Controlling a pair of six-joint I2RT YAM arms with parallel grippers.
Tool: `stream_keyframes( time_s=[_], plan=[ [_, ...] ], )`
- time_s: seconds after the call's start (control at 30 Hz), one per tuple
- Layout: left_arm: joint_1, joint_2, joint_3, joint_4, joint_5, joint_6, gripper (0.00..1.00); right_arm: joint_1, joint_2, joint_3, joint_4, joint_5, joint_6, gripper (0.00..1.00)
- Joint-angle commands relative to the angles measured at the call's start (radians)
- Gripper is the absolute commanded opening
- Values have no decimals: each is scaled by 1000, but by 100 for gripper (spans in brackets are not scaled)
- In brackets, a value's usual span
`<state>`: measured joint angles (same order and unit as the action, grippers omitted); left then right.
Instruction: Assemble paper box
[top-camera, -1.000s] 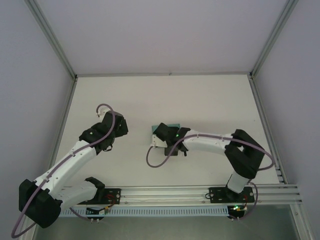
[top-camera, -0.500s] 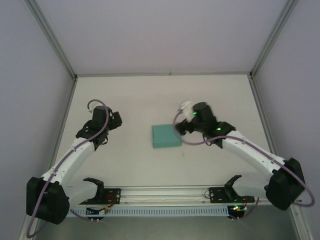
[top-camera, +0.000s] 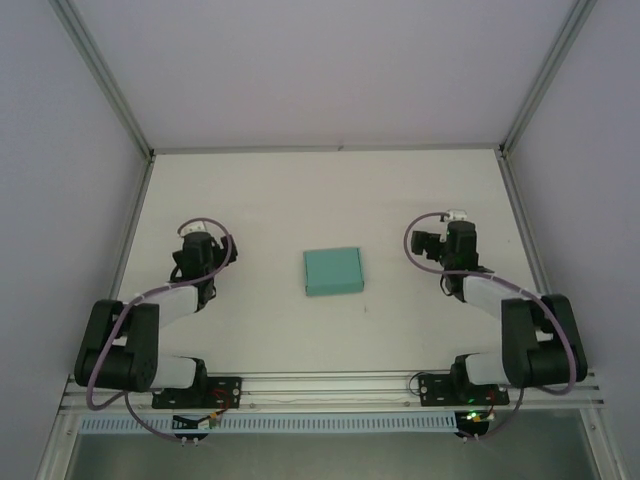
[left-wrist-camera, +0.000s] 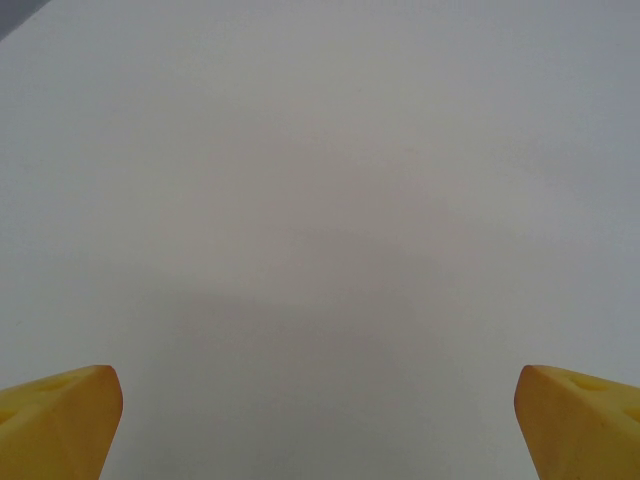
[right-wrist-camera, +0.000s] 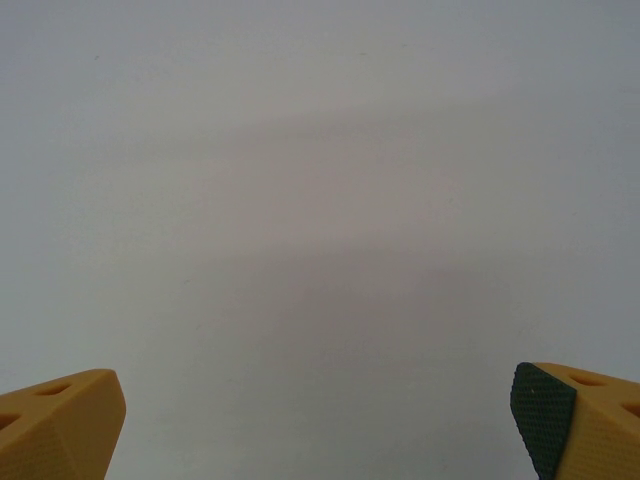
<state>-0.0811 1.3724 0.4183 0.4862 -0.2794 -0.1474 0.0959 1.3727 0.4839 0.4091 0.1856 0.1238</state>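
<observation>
Box closed, flat at centre of tabletop, between our arms | left pincer and right pincer both gape wide, empty, well apart from it | we judge assembly done; best now: hold clear, leave box untouched.

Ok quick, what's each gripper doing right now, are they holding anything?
The left gripper: jaws wide open, holding nothing.
The right gripper: jaws wide open, holding nothing; the paper box lies apart from both.
</observation>
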Motion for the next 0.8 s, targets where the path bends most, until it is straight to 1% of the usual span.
stream_keyframes(
  time_s=[0.0,0.03,0.07,0.13,0.17,0.2,0.23,0.27,0.3,0.33,0.37,0.4,0.47,0.5,0.63,0.77],
  plan=[
    [20,15,-42,244,43,80,100,-11,22,-42,294,-40,-18,100],
    [22,44,-67,327,38,89,100,-13,31,-51,308,-57,-20,100],
    [26,87,-88,410,43,80,100,-16,48,-76,364,-90,-30,100],
    [24,209,-103,565,68,102,100,-19,100,-128,497,-139,-50,100],
    [26,232,-90,584,95,114,100,-20,155,-167,615,-149,-53,100],
    [26,189,-53,434,112,106,100,-21,210,-187,742,-136,-52,100],
    [25,204,-17,376,93,102,100,-24,180,-181,680,-133,-41,100],
    [19,226,-27,443,106,127,100,-33,161,-152,584,-143,-30,100],
    [18,213,-18,406,112,123,100,-43,188,-113,562,-130,-15,100],
    [17,207,-6,364,112,123,100,-70,179,-78,470,-166,16,100],
    [17,214,-13,395,111,126,100,-99,168,-79,457,-217,31,100],
    [16,213,-12,392,111,127,100,-101,185,-93,516,-214,34,100],
    [17,212,-10,387,112,126,100,-101,171,-87,482,-214,31,100],
    [17,214,-12,393,111,128,100,-101,181,-92,509,-214,31,100],
    [17,213,-10,388,111,126,100,-101,179,-85,489,-262,13,100],
    [17,214,-9,387,110,126,100,-101,182,-84,491,-262,16,100]
  ],
)
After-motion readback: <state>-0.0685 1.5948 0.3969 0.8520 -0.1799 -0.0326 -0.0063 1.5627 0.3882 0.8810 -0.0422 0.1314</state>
